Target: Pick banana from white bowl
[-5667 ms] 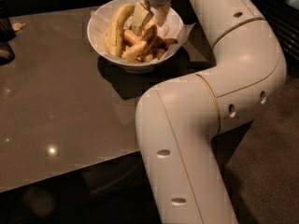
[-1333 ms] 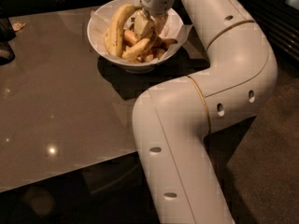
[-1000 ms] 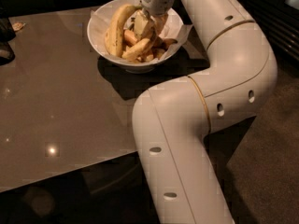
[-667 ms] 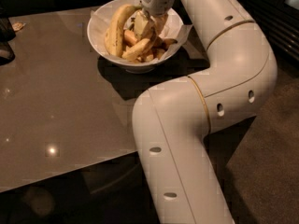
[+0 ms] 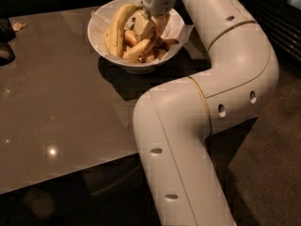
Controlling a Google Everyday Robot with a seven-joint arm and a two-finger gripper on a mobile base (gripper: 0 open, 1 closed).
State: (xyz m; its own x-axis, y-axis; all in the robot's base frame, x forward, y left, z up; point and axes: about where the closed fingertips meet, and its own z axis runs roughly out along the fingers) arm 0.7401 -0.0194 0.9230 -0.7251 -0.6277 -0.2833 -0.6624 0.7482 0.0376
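Camera view, upper centre: my gripper [image 5: 150,25] sits in the white bowl [image 5: 134,68], whether open or closed I cannot tell; the crowding thicker banana [image 5: 115,28] could knock the banana [image 5: 138,51] loose.

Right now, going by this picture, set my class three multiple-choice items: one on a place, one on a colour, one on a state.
1. The gripper is: A over bare table; B down in the white bowl; C near the floor.
2. The table is: A brown; B green; C red.
3. The banana lies: A on the table; B in mid-air; C in the bowl beside a bigger banana.
Key: B, it dips inside the rim; A, its glossy top is brown; C, it sits within the rim.
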